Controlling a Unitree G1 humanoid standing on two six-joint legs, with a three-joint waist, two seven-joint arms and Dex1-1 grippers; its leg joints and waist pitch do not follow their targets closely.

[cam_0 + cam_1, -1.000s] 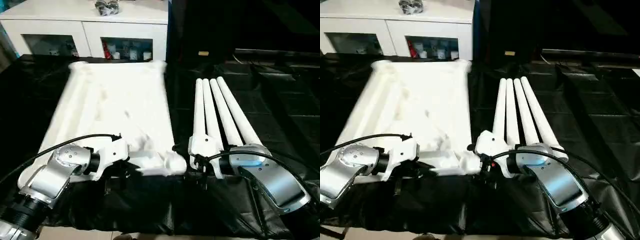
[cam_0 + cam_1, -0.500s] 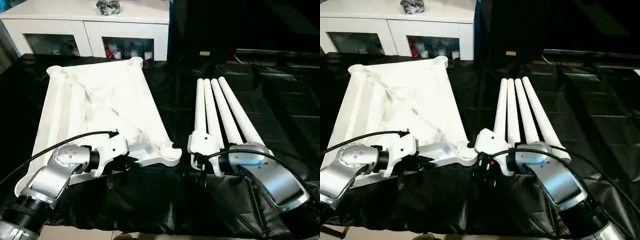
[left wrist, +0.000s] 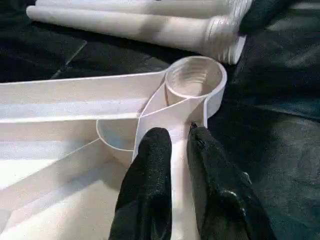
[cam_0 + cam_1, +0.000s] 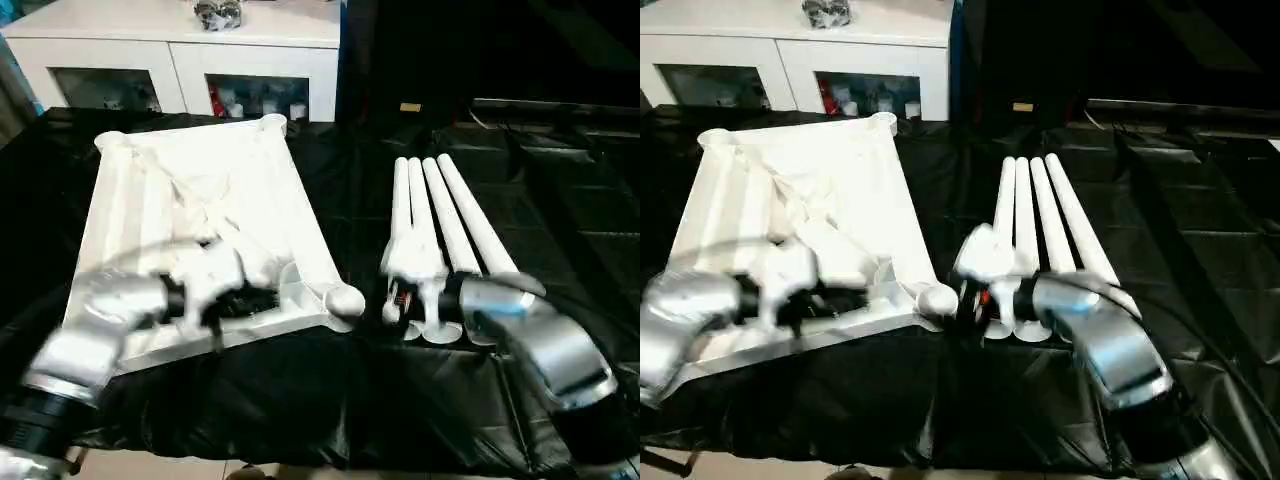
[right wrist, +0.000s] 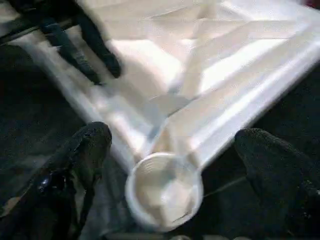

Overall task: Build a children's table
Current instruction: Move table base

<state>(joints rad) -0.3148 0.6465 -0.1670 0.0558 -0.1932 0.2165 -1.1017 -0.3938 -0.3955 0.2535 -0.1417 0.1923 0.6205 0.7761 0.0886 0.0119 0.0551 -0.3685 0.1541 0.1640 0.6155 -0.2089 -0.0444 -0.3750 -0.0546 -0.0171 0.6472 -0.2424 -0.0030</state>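
While the left gripper (image 3: pixel 172 150) pinches a rib by the tabletop's (image 4: pixel 190 190) near-right corner socket (image 3: pixel 194 81), the right gripper (image 5: pixel 170 165), wide open and empty, brackets it; 4 legs (image 4: pixel 440 220) lie alongside, lengthwise.

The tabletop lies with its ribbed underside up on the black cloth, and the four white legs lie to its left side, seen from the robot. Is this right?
Not quite. The tabletop does lie with its ribbed underside up on the black cloth, but the four white legs lie to its right side, seen from the robot, not its left. The left eye view shows this.
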